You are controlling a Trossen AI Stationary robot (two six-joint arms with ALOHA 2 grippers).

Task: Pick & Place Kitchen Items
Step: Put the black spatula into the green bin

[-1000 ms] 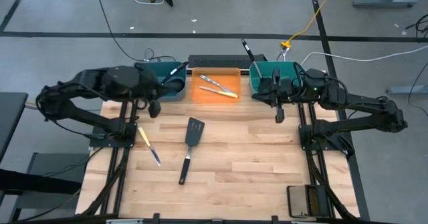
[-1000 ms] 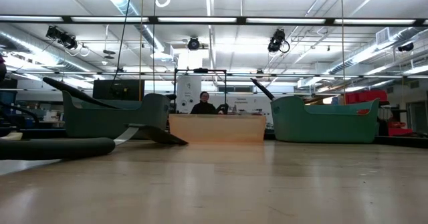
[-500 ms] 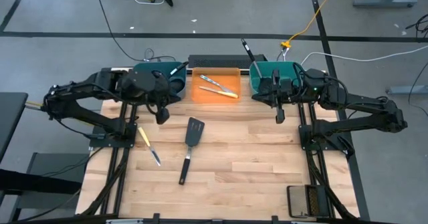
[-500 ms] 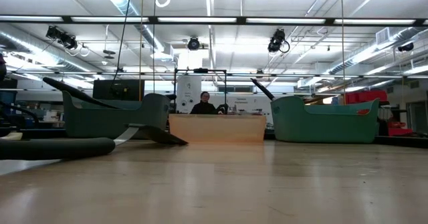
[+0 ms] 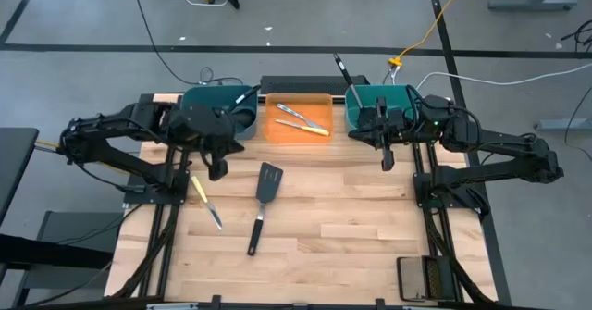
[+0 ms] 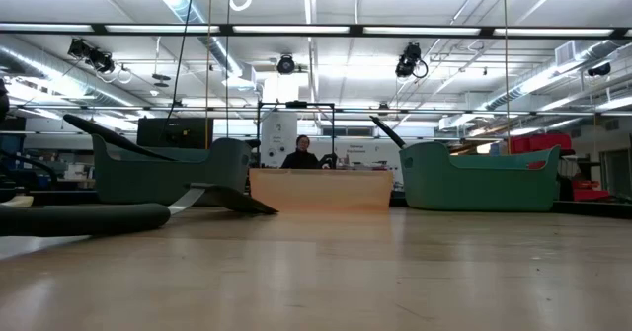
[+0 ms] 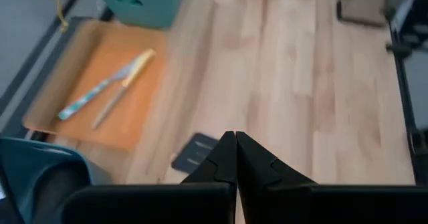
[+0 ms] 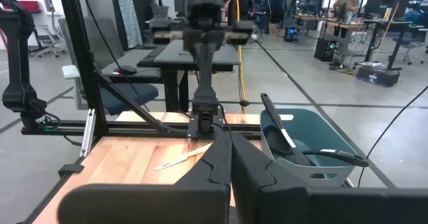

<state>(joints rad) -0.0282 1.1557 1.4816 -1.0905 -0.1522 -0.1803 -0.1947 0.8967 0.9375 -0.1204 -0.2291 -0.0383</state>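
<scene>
A black slotted spatula [image 5: 262, 202] lies flat on the table, its head [image 7: 194, 152] just beyond my left gripper's tips. A yellow-handled knife [image 5: 205, 201] lies on the wood to its left. Two more knives [image 5: 302, 118] rest in the orange bin [image 5: 277, 130]. Black ladles [image 8: 287, 138] stick out of the left teal bin [image 5: 199, 99], and one black handle [image 5: 342, 69] rises from the right teal bin [image 5: 400, 95]. My left gripper [image 5: 215, 166] hangs shut [image 7: 235, 152] above the table, left of the spatula head. My right gripper [image 5: 386, 158] waits shut [image 8: 229, 150] in front of the right bin.
The three bins stand in a row along the far edge [image 6: 321, 189]. Bare wood [image 5: 342, 217] spreads between the spatula and the right arm's frame [image 5: 435, 199]. People sit at desks in the room beyond [image 6: 301, 153].
My left gripper has moved away from the left teal bin, a little toward the table's near edge, and has come down a little. It stays shut. The right arm and the utensils have kept still.
</scene>
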